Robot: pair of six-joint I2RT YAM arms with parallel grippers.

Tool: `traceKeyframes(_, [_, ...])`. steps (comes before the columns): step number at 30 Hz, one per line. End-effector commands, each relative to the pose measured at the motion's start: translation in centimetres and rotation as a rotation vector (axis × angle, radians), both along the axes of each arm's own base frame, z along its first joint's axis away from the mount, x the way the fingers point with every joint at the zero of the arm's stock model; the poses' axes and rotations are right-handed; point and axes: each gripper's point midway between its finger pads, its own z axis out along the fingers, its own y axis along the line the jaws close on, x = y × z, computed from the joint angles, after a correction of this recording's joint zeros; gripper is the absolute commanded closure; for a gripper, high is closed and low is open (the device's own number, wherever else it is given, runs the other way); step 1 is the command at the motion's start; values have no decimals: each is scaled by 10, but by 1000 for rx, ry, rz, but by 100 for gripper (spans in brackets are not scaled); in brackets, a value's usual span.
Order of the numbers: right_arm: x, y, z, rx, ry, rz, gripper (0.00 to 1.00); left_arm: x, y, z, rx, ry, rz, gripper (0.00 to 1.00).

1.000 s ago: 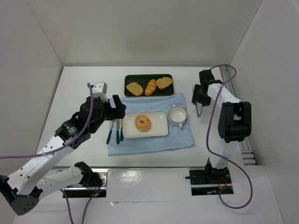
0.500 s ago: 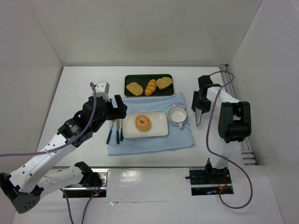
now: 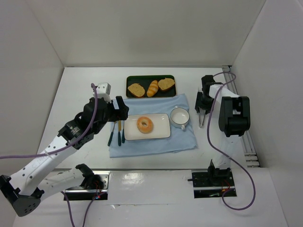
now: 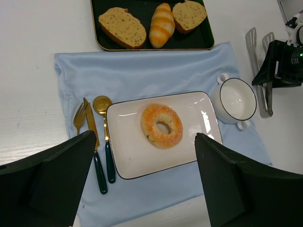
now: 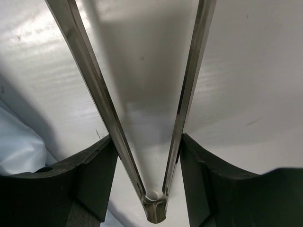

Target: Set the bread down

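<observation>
bread sits on plate. left claw wide open, empty, fingers cut off at frame bottom. right claw pinching tongs, tips out of frame.

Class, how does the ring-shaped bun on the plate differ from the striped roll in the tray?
The bun is a ring with a hole; the roll is a solid oblong. The bun lies alone on the plate; the roll lies between two slices in the tray. Both are golden.

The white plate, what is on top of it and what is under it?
One ring-shaped bread sits in the middle of the white plate. A blue cloth lies under it. Whatever is beneath the plate's middle is covered.
</observation>
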Motion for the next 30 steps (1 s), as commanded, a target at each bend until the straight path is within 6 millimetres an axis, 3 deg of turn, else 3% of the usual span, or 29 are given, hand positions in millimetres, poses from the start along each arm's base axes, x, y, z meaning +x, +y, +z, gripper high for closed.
traceKeyframes(1, [12, -8, 6, -20, -2, 8, 40, 2, 2, 26, -36, -65, 3, 1])
traceKeyframes(5, [20, -8, 14, -20, -23, 8, 38, 1, 2, 24, -30, -57, 3, 1])
traceKeyframes(10, [21, -6, 24, -14, -39, 21, 30, 1, 2, 24, -30, -57, 3, 1])
traceKeyframes(14, [18, -4, 31, -24, -45, 27, 20, 2, 1, 22, -24, -50, 3, 1])
traceKeyframes(15, [16, -7, 40, -37, -58, 23, 8, 2, 1, 22, -24, -50, 3, 1])
traceKeyframes(17, [17, -9, 46, -50, -73, 18, 0, 5, 0, 21, -24, -50, 3, 1])
traceKeyframes(22, [25, -19, 69, -106, -120, -3, 0, 6, -1, 18, -10, -45, -1, 1])
traceKeyframes(26, [40, -24, 115, -165, -236, -36, 0, 7, -2, 24, -22, -60, 0, 1])
traceKeyframes(30, [61, -4, 171, -162, -391, -27, 0, 9, -3, 26, -13, -64, -4, 1])
